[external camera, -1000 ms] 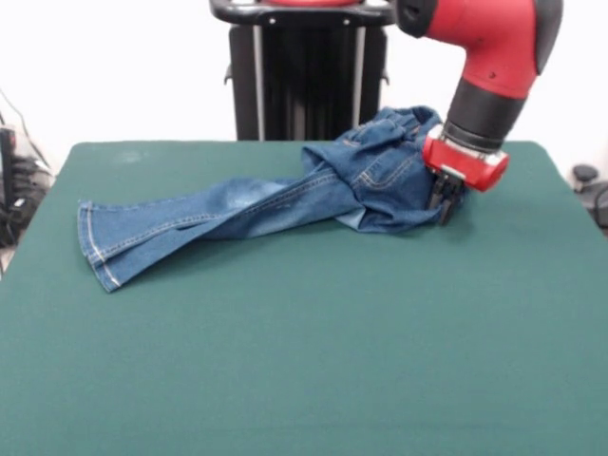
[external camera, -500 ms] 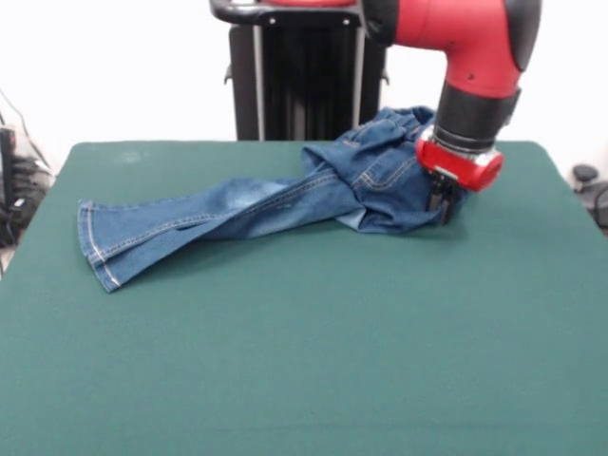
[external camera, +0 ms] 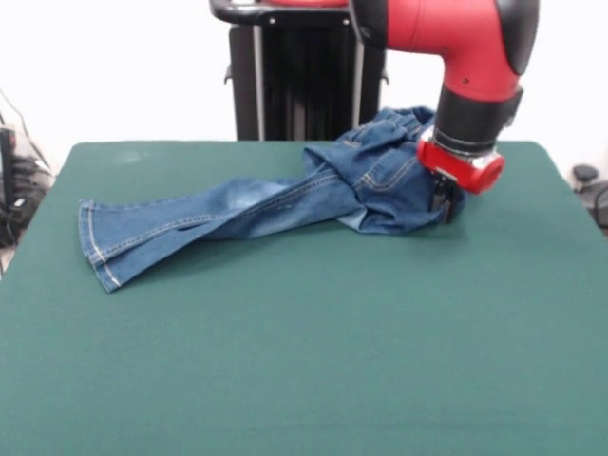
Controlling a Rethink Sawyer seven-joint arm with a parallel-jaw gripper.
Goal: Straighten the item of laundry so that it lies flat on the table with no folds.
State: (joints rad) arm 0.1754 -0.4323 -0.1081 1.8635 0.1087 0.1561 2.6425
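Jeans (external camera: 285,204) unmoved, waist end bunched; claw (external camera: 442,202) still at waistband edge, opening hidden, grip unclear.

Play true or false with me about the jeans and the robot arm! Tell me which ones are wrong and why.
1. The jeans lie on a green table. True.
2. The jeans are spread flat with no folds. False: the waist end is bunched up in a heap.
3. The gripper is down at the bunched waist end. True.
4. The leg cuffs point toward the picture's right. False: they lie at the picture's left.
5. The arm is blue. False: it is red and black.
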